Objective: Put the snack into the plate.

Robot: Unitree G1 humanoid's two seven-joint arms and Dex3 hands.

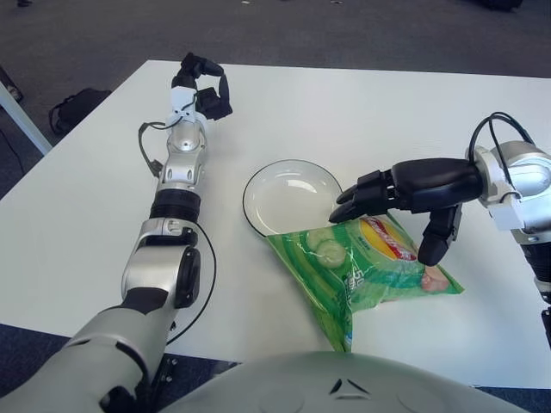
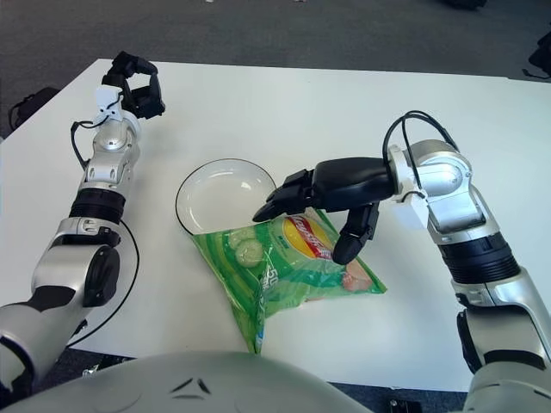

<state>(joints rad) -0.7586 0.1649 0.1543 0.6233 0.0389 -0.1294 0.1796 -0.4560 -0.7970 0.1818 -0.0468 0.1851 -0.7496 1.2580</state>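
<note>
- The right robot hand (image 1: pixel 405 211), glossy black, hovers with fingers spread over a crinkled green chip bag (image 1: pixel 366 267), holding nothing.
- The bag lies flat on the white tabletop (image 1: pixel 344 112), its corner overlapping a round white plate (image 1: pixel 288 196) with a dark rim.
- The left robot hand (image 1: pixel 205 84), fingers curled, shows far behind the plate, to its left.

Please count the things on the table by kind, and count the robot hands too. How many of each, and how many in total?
Snack bag: 1
Plate: 1
Robot hands: 2, the left robot hand far across the table, the right robot hand open over the snack bag
Total: 4
</note>
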